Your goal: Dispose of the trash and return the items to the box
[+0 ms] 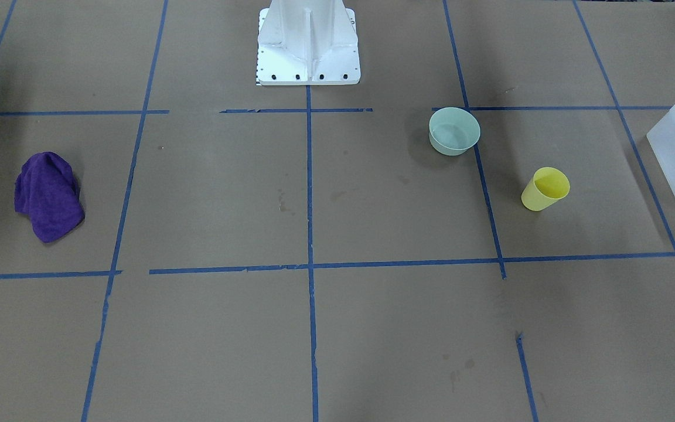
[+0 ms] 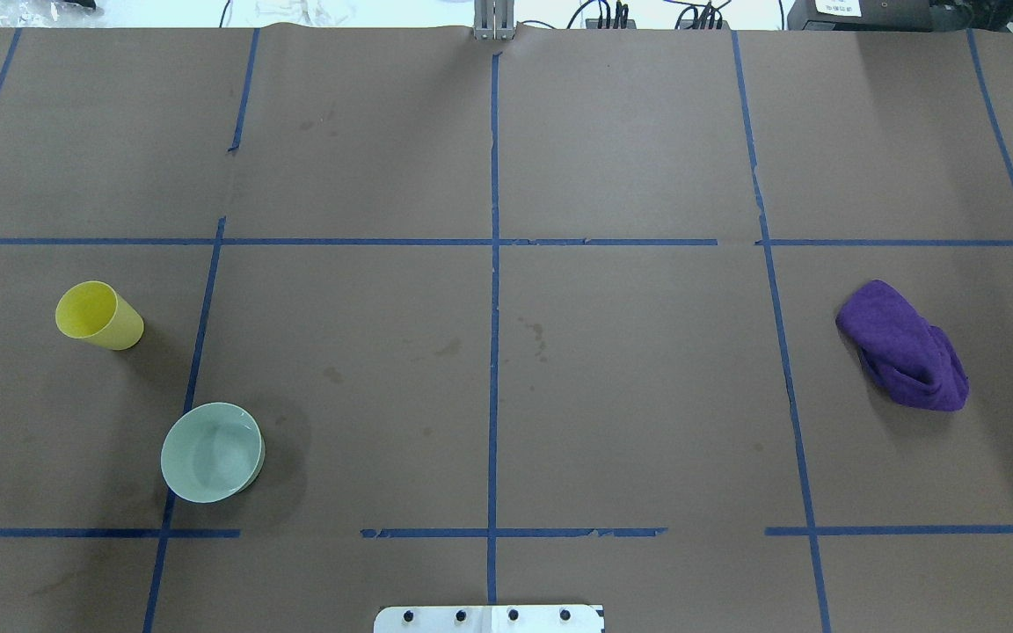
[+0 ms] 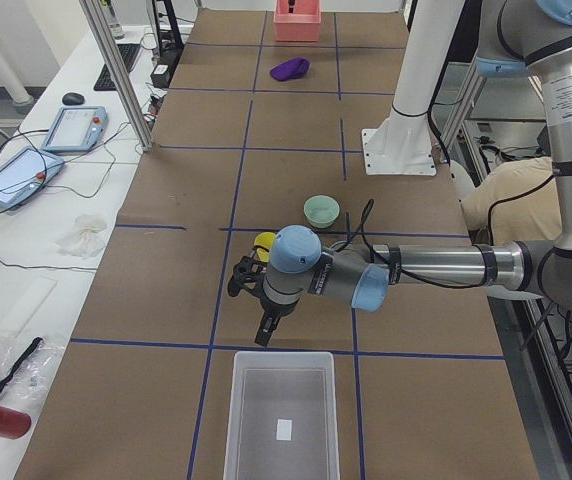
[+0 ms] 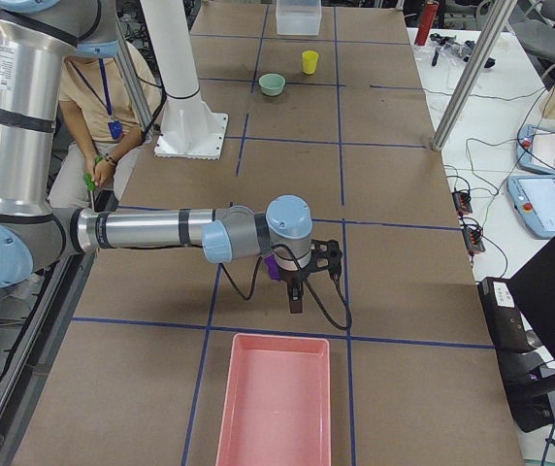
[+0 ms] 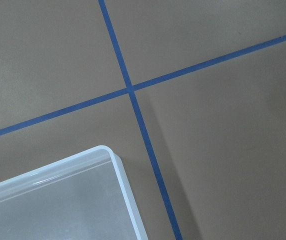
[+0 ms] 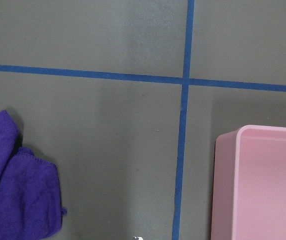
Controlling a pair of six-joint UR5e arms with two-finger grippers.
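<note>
The yellow cup [image 1: 545, 189] stands upright on the brown table, also in the overhead view [image 2: 98, 315]. The mint-green bowl [image 1: 454, 131] sits closer to the robot base, also overhead [image 2: 212, 451]. The frosted box [image 3: 234, 410] is at the table's left end; its corner shows in the left wrist view [image 5: 125, 190]. My left gripper [image 3: 265, 333] hangs above the table between cup and box. My right gripper [image 4: 295, 301] hangs at the other end. They show only in the side views, so I cannot tell if they are open or shut.
A crumpled purple cloth [image 2: 907, 345] lies on my right side, also in the right wrist view [image 6: 18, 190]. A pink bin [image 4: 276, 398] stands at the right end. The white robot base [image 1: 308, 47] is at the middle. Blue tape lines grid the table.
</note>
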